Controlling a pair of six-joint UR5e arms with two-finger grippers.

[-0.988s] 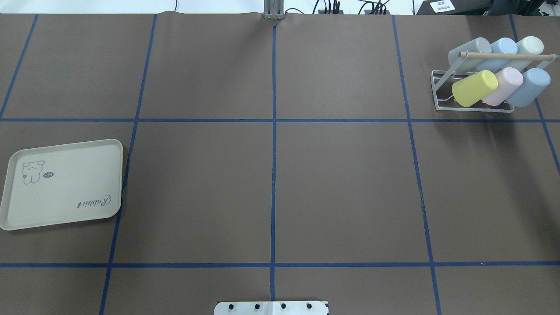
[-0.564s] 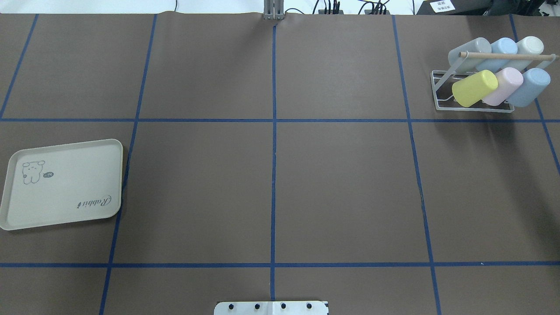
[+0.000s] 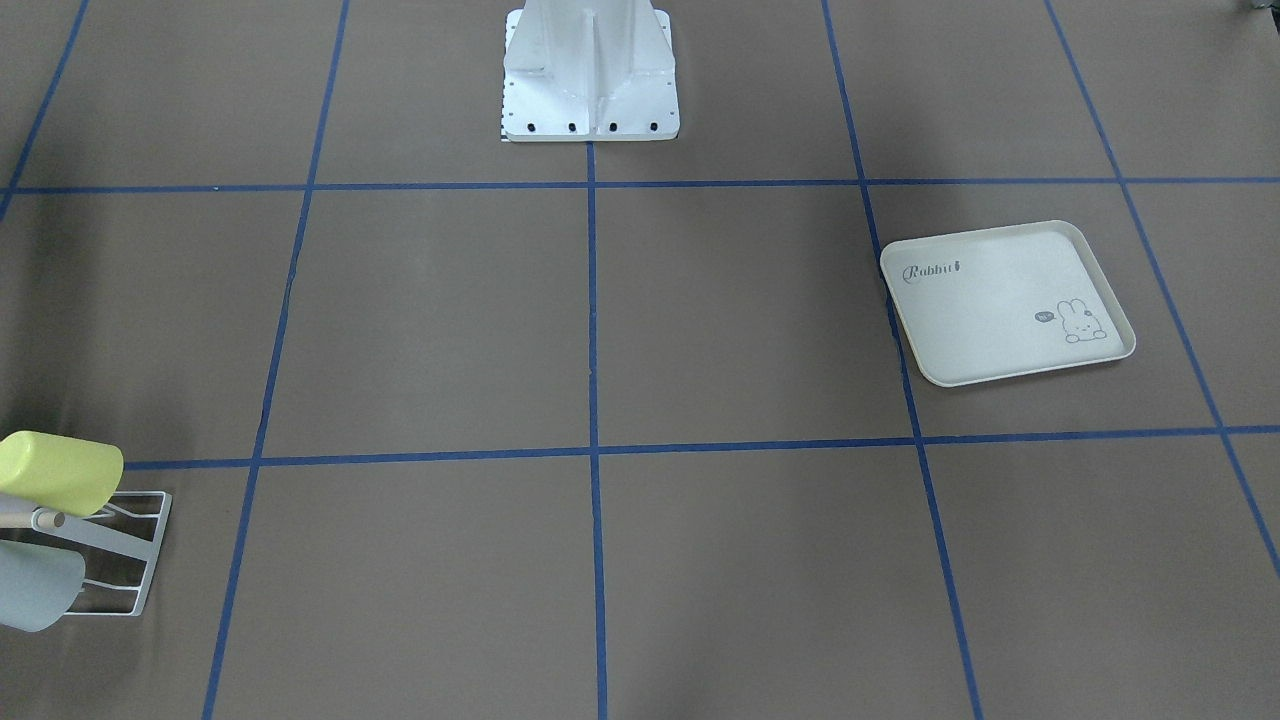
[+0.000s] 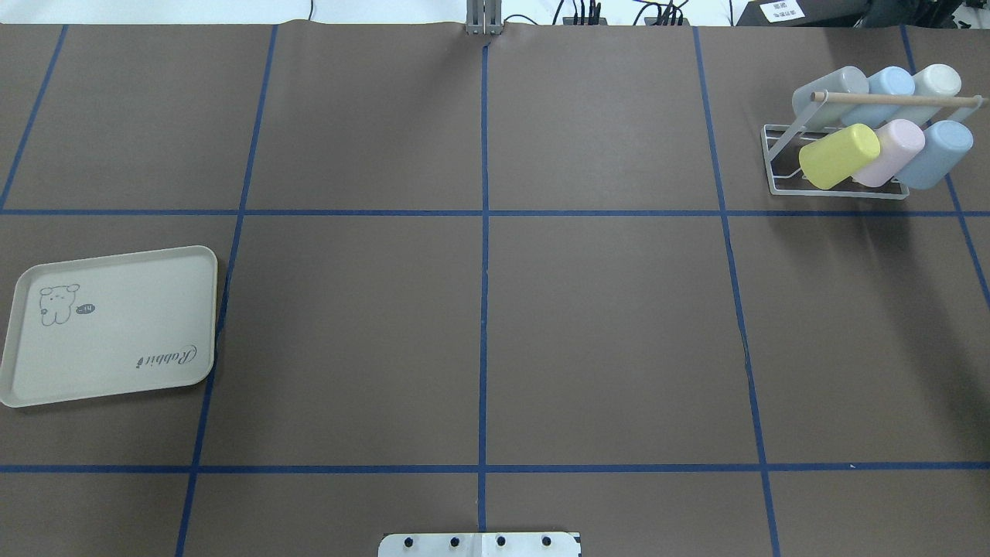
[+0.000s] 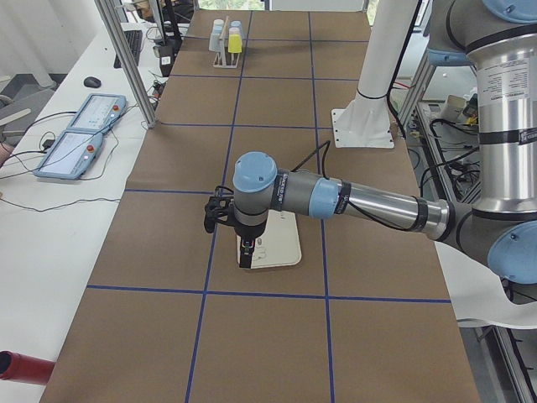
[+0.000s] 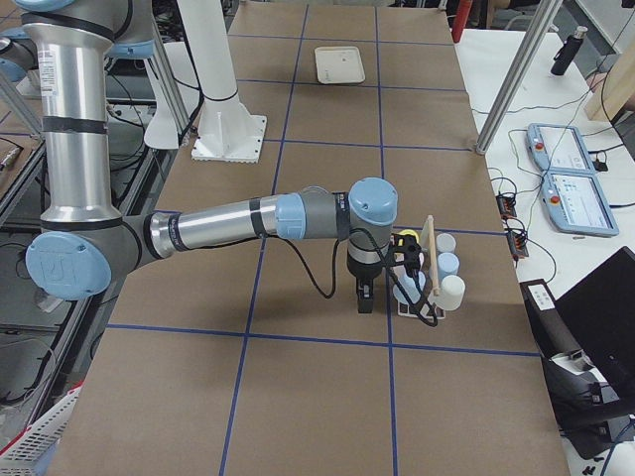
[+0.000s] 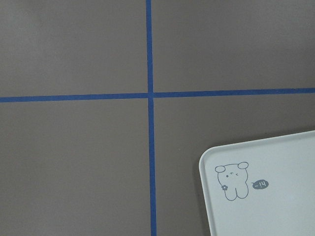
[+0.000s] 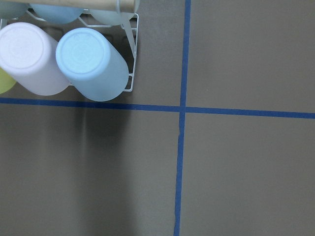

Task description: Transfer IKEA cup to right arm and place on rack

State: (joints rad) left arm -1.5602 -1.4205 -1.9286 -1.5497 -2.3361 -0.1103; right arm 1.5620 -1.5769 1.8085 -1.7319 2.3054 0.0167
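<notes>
Front-facing: finds the rack (image 3: 130, 560) on the desk (image 3: 600, 320), yellow cup (image 3: 60, 470) and grey cup (image 3: 35, 590) hung on it, tray (image 3: 1000, 300) well apart from the rack. Overhead: counts six cups (image 4: 889, 81) on the rack, yellow cup just beside pink cup (image 4: 893, 151). Left side: places the left end effector (image 5: 246, 252) far from the rack, above the tray; cannot tell released or clenched. Right side: places the right end effector (image 6: 364, 296) just beside the rack; cannot tell either. Right wrist: catches pink cup and blue cup (image 8: 91, 61) at the rack's corner.

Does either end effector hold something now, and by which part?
It cannot be told: the left end effector and the right end effector show only in side views.
</notes>
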